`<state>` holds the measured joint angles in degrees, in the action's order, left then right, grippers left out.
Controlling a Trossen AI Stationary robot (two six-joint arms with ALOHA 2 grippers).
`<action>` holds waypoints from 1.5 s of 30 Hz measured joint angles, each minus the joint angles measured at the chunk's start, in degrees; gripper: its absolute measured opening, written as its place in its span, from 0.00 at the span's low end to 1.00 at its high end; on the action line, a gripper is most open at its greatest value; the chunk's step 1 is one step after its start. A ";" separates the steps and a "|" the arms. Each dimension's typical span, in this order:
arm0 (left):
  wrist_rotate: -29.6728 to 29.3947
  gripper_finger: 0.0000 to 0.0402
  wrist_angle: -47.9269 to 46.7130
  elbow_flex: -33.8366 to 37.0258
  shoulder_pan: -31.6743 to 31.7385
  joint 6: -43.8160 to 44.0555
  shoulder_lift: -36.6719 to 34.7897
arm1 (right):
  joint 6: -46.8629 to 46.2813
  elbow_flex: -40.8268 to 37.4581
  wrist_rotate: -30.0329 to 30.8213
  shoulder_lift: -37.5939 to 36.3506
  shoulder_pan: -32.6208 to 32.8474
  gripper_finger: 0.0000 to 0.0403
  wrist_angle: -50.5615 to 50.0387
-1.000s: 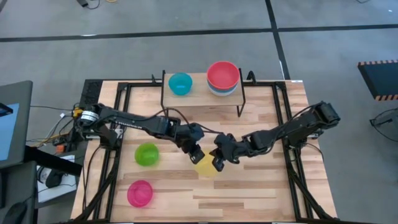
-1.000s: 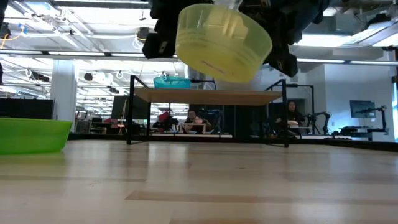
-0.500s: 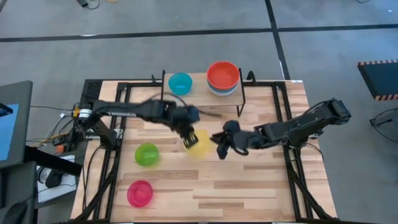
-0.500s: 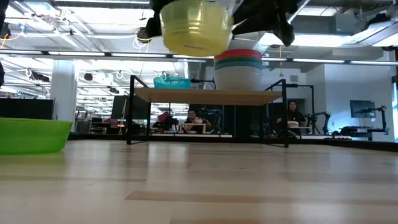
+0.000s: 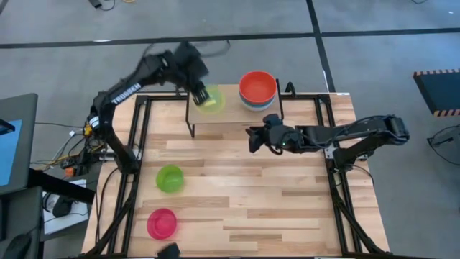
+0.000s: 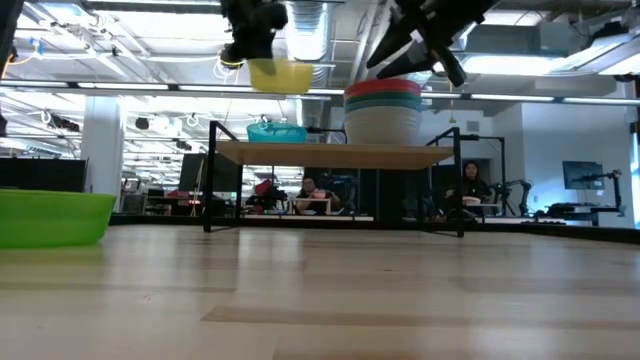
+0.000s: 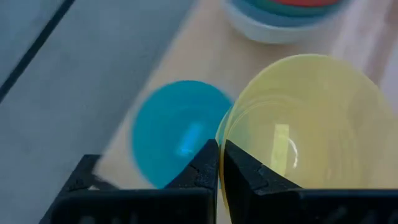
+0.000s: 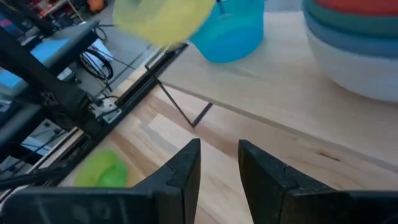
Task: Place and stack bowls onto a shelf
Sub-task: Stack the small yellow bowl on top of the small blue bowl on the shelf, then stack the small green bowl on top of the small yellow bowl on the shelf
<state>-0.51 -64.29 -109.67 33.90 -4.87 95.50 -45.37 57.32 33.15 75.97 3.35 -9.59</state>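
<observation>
Yellow bowl tilted in pinched left gripper above shelf

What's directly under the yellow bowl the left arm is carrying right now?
The yellow bowl, pinched at its rim by the left gripper, hangs above the blue bowl on the shelf. From above the yellow bowl hides it almost entirely.
</observation>
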 joint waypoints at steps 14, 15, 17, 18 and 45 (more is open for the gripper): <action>8.39 0.00 12.62 7.48 14.99 -2.55 0.17 | -5.44 -0.09 -0.31 0.02 -0.54 0.33 -0.86; 8.72 0.00 12.95 8.56 15.27 -2.14 0.25 | -5.79 -0.09 -0.39 0.02 -0.54 0.33 -0.85; 9.64 0.00 14.11 10.83 15.78 -2.13 0.35 | -5.82 -0.09 -0.66 0.02 -0.54 0.33 -0.92; 9.70 0.00 15.70 12.06 15.77 -2.15 0.33 | -5.83 -0.09 -0.68 0.02 -0.53 0.33 -1.12; 5.86 0.38 11.74 11.44 15.35 8.72 -3.35 | -5.32 -0.09 -12.10 0.02 -2.38 0.34 -2.40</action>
<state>5.35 -52.55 -98.23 49.25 3.85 92.15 -50.69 57.23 21.04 75.99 0.97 -11.98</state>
